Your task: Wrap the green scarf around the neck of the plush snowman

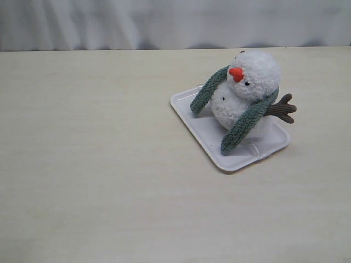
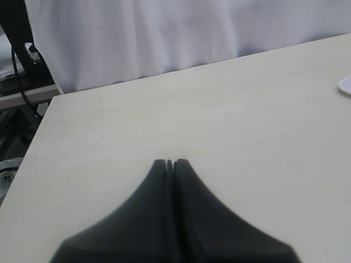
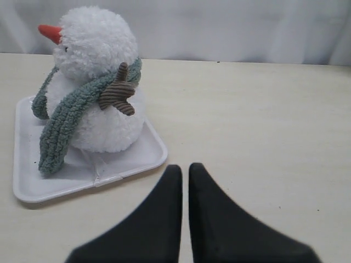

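Observation:
The plush snowman (image 1: pixel 249 87) sits on a flat white tray (image 1: pixel 200 129) at the right of the table. The green scarf (image 1: pixel 244 125) lies around its neck, with both ends hanging down its front onto the tray. In the right wrist view the snowman (image 3: pixel 96 76) shows from behind and beside, the scarf (image 3: pixel 63 123) draped over its shoulder by a brown twig arm (image 3: pixel 118 93). My right gripper (image 3: pixel 185 169) is shut and holds nothing. My left gripper (image 2: pixel 170 162) is shut over bare table, far from the snowman. Neither gripper shows in the exterior view.
The tray (image 3: pixel 82 178) rests at an angle on the pale wooden table (image 1: pixel 98 164). A white curtain (image 1: pixel 164 22) hangs behind the table's far edge. In the left wrist view the table's corner (image 2: pixel 55 104) shows, with cables and a stand (image 2: pixel 19 66) beyond it.

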